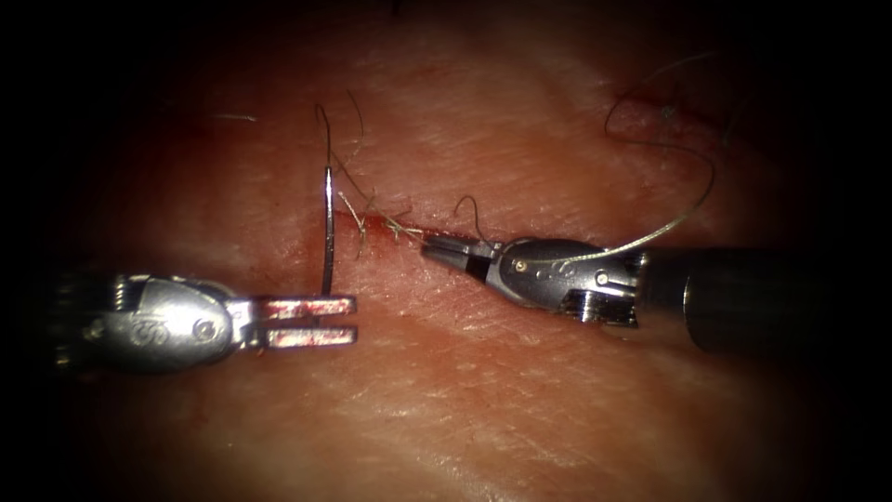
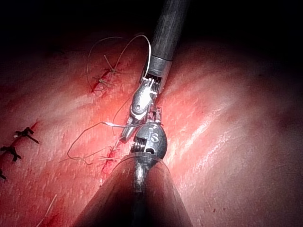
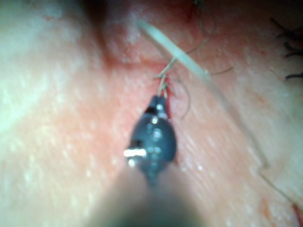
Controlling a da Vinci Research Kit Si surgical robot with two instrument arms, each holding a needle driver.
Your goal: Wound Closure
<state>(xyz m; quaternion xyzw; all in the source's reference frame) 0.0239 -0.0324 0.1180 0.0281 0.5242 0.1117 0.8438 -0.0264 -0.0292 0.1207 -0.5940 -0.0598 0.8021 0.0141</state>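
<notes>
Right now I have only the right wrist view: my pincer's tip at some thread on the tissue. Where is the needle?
Observer: The needle stands upright at the left end of the cut, left of your right pincer, which looks shut on the thread.
Operator: Does the left pincer hold it?
Observer: It seems not. The left pincer is open, holding nothing. The needle's lower end is hidden behind its upper jaw, so I cannot tell whether it is in the tissue.
Operator: Anything on that pincer?
Observer: Red fluid smears both its jaws.
</notes>
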